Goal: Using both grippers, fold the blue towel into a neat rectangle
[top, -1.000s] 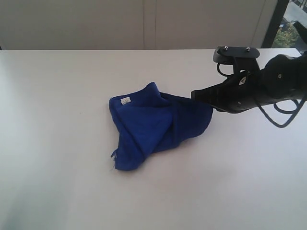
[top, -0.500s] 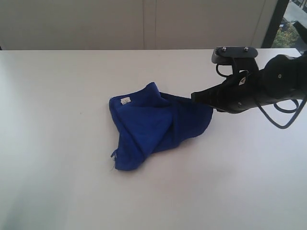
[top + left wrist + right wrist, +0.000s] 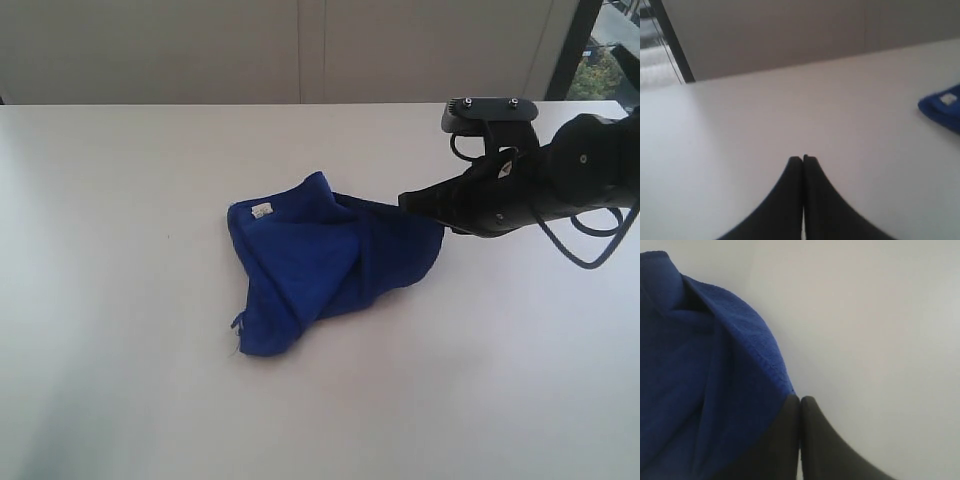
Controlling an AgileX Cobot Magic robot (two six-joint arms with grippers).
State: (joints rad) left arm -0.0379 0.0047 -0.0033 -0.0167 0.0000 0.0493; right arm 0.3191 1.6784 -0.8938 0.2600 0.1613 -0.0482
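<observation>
Crumpled blue towel (image 3: 320,265) on table (image 3: 110,180), right gripper (image 3: 405,199) at edge

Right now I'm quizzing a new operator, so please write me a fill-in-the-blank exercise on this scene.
The towel on the table is ___ in colour.
Its small tag is ___.
The left claw and the right claw both have their jaws ___.
Missing words: blue; white; shut.

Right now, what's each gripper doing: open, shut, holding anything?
Left gripper: shut, holding nothing, above the table.
Right gripper: shut, tips pinching the blue towel edge, holding it up off the table.
</observation>
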